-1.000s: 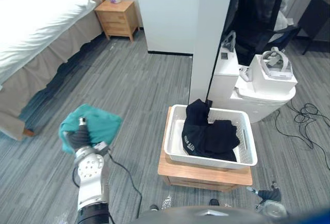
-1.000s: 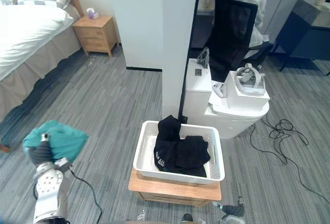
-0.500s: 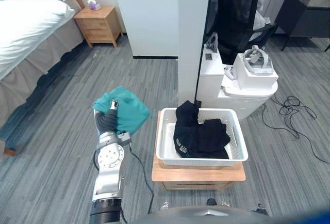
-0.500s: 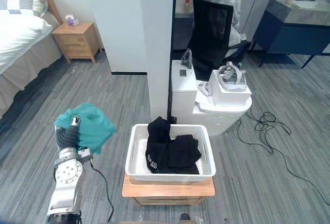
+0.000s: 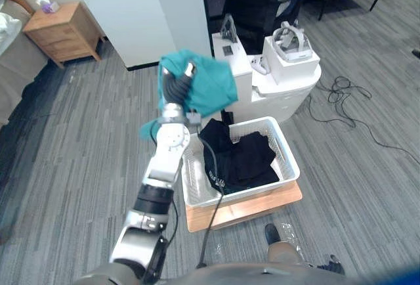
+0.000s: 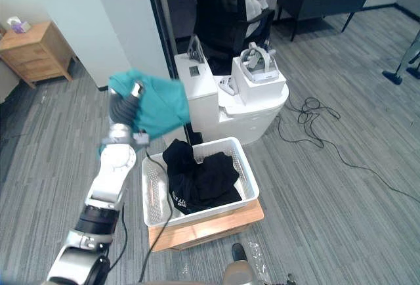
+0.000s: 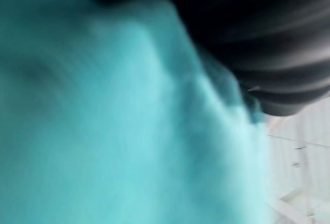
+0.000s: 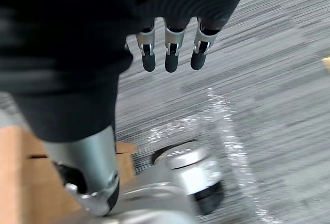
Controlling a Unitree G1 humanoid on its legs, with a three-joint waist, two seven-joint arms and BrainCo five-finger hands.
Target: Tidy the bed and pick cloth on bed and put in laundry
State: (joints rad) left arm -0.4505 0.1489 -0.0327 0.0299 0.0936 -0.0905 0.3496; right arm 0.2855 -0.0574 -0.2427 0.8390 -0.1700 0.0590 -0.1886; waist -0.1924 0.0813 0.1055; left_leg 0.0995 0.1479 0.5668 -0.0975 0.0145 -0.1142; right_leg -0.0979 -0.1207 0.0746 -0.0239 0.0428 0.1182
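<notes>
Grips teal cloth [image 5: 211,87] bunched in left hand [image 5: 176,87]; likely soft, light, droopy; best held mid-bunch; with right hand [image 8: 172,53] slack-fingered.

The left arm [image 5: 169,153] reaches up and forward, almost straight, and holds the left hand [image 5: 174,87] high above the far left corner of the basket [image 5: 289,158]. That hand's fingers are curled into the cloth [image 5: 214,85], which drapes over and around the hand. The right hand [image 8: 172,53] hangs low on the near side of the basket, its fingers straight and relaxed, pointing down, with nothing in them.
</notes>
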